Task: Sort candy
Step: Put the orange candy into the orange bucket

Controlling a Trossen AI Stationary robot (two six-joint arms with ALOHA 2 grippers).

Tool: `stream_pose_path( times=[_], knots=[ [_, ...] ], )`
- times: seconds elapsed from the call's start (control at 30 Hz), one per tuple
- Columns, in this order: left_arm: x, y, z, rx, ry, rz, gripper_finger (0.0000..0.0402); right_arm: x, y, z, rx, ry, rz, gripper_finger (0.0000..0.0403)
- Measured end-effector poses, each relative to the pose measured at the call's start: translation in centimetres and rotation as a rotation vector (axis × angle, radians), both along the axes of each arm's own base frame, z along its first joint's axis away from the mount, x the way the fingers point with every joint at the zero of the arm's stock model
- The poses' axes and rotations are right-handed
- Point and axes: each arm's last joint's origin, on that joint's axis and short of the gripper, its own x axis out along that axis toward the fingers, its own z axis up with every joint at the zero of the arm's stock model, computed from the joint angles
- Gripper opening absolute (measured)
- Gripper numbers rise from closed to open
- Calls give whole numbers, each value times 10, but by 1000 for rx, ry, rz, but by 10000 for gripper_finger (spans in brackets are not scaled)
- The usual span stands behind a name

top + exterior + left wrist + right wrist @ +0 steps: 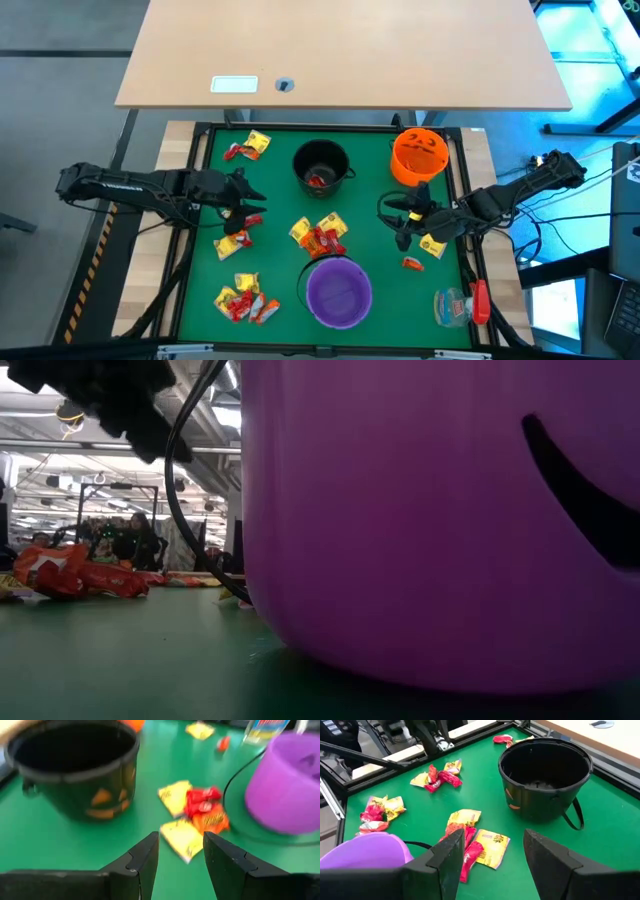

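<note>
Candy in yellow, red and orange wrappers lies in loose heaps on the green mat (280,210). One heap is in the middle (320,236), others at the far left (248,147), left (235,241), near left (243,300) and right (432,246). My left gripper (254,206) hangs open above the mat at the left, pointing at the middle heap (192,812), nothing between its fingers (180,842). My right gripper (393,214) hangs open at the right, also empty (492,837), facing the same heap (475,842).
A black bowl (320,165) with something red inside stands at the far middle, an orange bowl (420,155) at the far right, a purple bowl (338,291) at the near middle. A clear plastic item with a red part (460,305) lies at the near right.
</note>
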Motion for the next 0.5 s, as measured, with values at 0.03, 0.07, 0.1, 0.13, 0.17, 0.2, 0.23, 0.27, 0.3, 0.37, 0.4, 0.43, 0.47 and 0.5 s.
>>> stream_pose_path(
  times=[0.03, 0.07, 0.1, 0.13, 0.17, 0.2, 0.23, 0.27, 0.3, 0.37, 0.4, 0.43, 0.47, 0.5],
  knots=[
    [-1, 0, -3, -9, 35, 8, 146, 0, 2, -2, -1, -6, 9, 202],
    [-2, 0, -7, -19, 71, 19, 146, -1, 4, -5, -8, -1, 14, 202],
    [-2, 0, -10, -29, 108, 29, 146, -2, 4, -8, -21, 5, 12, 202],
    [-3, 0, -13, -37, 145, 40, 146, -3, 5, -11, -27, 8, 14, 202],
    [-3, 0, -16, -37, 178, 51, 146, -3, 7, -15, -25, 7, 17, 202],
    [-3, 1, -19, -38, 203, 61, 146, -3, 7, -18, -25, 5, 18, 202],
    [-3, 1, -21, -44, 225, 70, 146, -3, 8, -21, -25, 3, 20, 202],
    [-2, 1, -24, -51, 251, 77, 146, -3, 8, -24, -26, 4, 18, 202],
    [-1, 1, -26, -59, 273, 84, 146, -3, 8, -27, -26, 4, 18, 202],
    [0, -1, -32, -87, 329, 83, 146, -2, 9, -32, -16, -10, 21, 202],
    [1, -2, -36, -99, 362, 79, 146, -2, 9, -34, -15, -8, 22, 202],
    [2, -4, -39, -101, 395, 72, 146, -2, 8, -36, -18, -3, 22, 202],
    [2, -6, -42, -103, 428, 67, 146, -2, 8, -37, -19, -1, 23, 202],
    [2, -8, -45, -104, 460, 68, 146, -2, 8, -37, -18, -2, 23, 202]
  ],
)
